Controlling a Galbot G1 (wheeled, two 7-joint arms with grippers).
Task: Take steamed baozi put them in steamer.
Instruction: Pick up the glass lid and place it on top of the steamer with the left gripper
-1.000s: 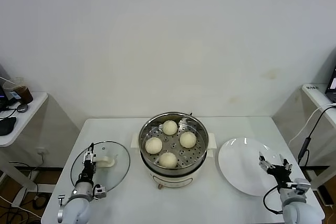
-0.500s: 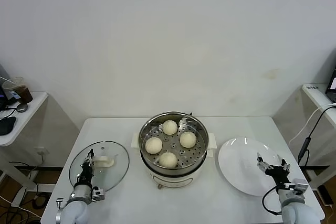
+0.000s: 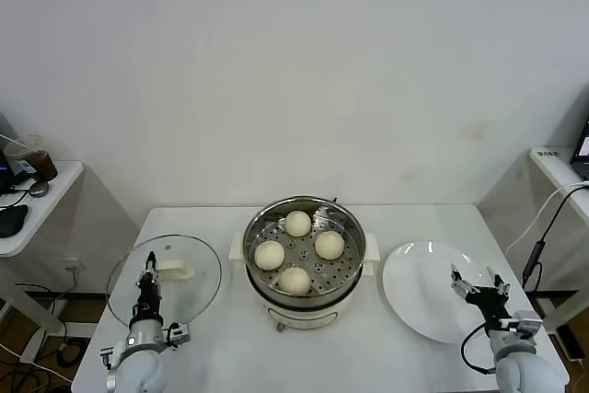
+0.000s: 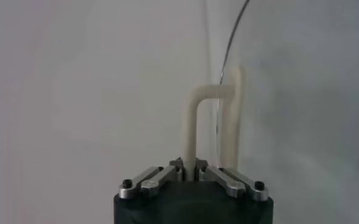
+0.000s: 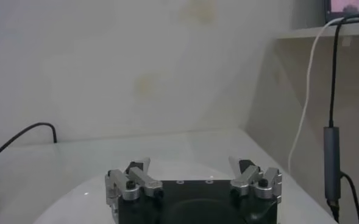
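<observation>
My left gripper (image 3: 147, 294) is squeezed tight on the cream handle (image 4: 194, 125) of the glass lid (image 3: 164, 280), down at the front left of the table (image 3: 216, 361). The lid looks roughly level, but I think it could slip and swing, because I only pinch one thin leg of the handle. If it drops, it could bang the table or crack. If I swing it over too fast, its rim could knock the steamer (image 3: 304, 260), which stands in the middle of the table, just beside the lid. The four steamed baozi (image 3: 294, 280) already sit in the steamer, on the tray with holes, set like a little diamond. They are round, so they have no long side and point no special way; the steamer opens straight up. My right gripper (image 3: 478, 288) waits with its fingers spread wide and holds nothing, over the near edge of the white plate (image 3: 419, 287) on the right.
</observation>
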